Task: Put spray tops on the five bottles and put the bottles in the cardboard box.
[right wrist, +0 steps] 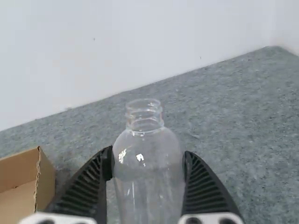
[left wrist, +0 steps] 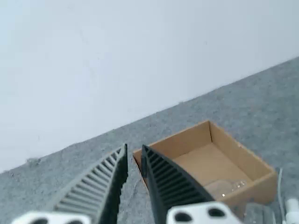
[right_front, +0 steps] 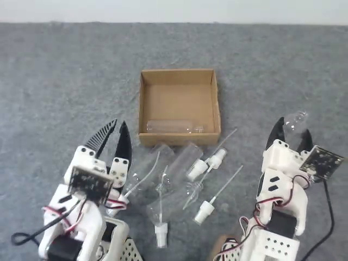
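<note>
One clear bottle (right wrist: 147, 158) is clamped between the right jaws. Its long axis runs in line with the jaws, and its open neck points away from the arm, toward the far wall. No spray top is fitted to it.

The left jaws stand slightly apart and hold nothing. They hang just off the near left corner of the cardboard box (right_front: 142, 103).

Several spray tops (right_front: 204, 211) lie on the grey bench (right_front: 54, 81) between the two arms, their thin tubes slanting toward the box. Loose bottles (right_front: 184, 157) lie among them. A further bottle (right_front: 171, 126) lies in the box along its near wall.

The coming move likely turns on lining a top's tube up with the held neck. The tops lie between the free left jaws and that neck, below it.
</note>
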`<control>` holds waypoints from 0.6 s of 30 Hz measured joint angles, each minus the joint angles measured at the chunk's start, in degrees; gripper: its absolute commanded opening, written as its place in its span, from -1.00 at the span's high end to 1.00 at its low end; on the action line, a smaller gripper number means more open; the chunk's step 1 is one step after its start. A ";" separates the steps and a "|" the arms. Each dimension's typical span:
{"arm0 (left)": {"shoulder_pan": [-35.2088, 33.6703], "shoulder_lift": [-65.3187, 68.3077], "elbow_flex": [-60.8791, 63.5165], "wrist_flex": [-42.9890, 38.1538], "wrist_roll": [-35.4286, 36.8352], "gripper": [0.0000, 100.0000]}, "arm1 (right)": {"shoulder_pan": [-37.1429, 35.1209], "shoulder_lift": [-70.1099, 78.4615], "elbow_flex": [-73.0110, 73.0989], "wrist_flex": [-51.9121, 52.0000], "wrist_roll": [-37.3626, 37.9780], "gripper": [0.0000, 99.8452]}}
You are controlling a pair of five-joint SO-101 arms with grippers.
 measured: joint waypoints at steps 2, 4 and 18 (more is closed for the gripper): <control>0.53 3.16 -2.20 0.09 0.44 0.90 | -0.09 0.00 0.26 -0.35 0.00 0.97; 0.88 8.79 -4.57 0.09 0.70 0.90 | -0.09 0.00 0.26 -0.35 0.00 0.97; 13.45 53.19 -27.16 5.89 0.70 0.89 | -0.09 0.00 0.26 -0.35 0.00 0.96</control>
